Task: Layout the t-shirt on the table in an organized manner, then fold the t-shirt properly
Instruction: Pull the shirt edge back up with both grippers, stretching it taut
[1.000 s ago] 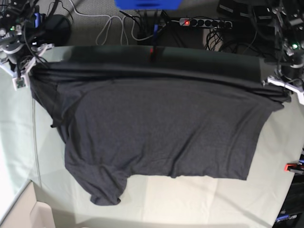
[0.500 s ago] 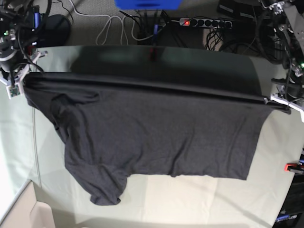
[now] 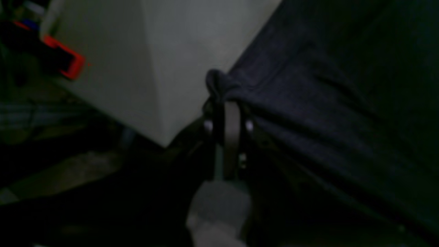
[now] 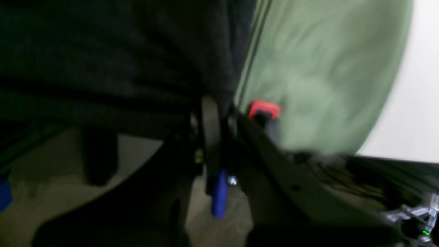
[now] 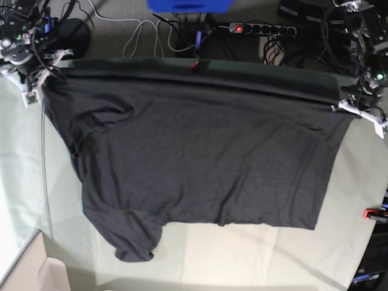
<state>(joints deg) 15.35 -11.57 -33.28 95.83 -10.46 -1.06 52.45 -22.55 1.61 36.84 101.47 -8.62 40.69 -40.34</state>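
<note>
Stretching across the far side of the pale grey-green cloth-covered table (image 5: 254, 254), the dark charcoal soft fabric t-shirt (image 5: 206, 163) is held taut at both far corners: left gripper (image 5: 343, 107) clamped on the right corner, right gripper (image 5: 40, 83) pinched on the left, near hem lying flat

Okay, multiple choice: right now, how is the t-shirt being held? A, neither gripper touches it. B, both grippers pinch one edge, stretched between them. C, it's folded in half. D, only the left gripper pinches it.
B: the left gripper and the right gripper each clamp a corner of the t-shirt, its far edge pulled taut between them.
</note>
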